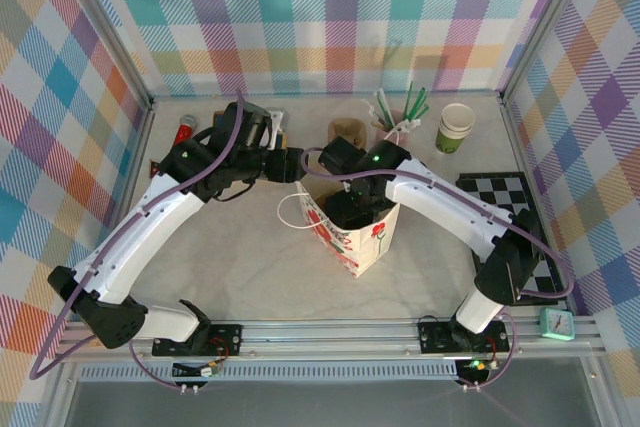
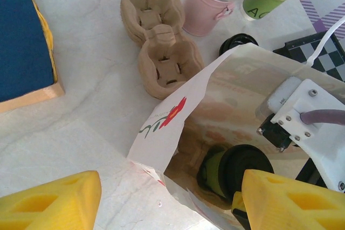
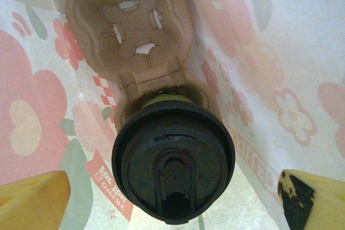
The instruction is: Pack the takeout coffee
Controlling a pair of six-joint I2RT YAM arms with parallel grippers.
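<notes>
A white paper bag (image 1: 360, 242) with red flower prints stands open at the table's middle. Inside it the takeout coffee (image 3: 173, 162), green with a round black lid, sits in one pocket of a brown pulp carrier (image 3: 132, 41). My right gripper (image 3: 173, 203) reaches down into the bag and is open, its yellow fingers (image 3: 32, 200) wide on either side of the lid without touching it. My left gripper (image 2: 170, 203) is part open in the air beside the bag's left rim, neither finger (image 2: 294, 197) inside. From there the takeout coffee (image 2: 237, 171) shows deep in the bag.
A second pulp carrier (image 2: 161, 47) lies behind the bag beside a pink bucket (image 2: 205, 9) of straws. A stack of green-and-white cups (image 1: 455, 127) stands at back right, with a loose black lid (image 2: 237, 41) nearby. A checkered board (image 1: 505, 197) lies right; a blue-filled tray (image 2: 21, 41) lies left.
</notes>
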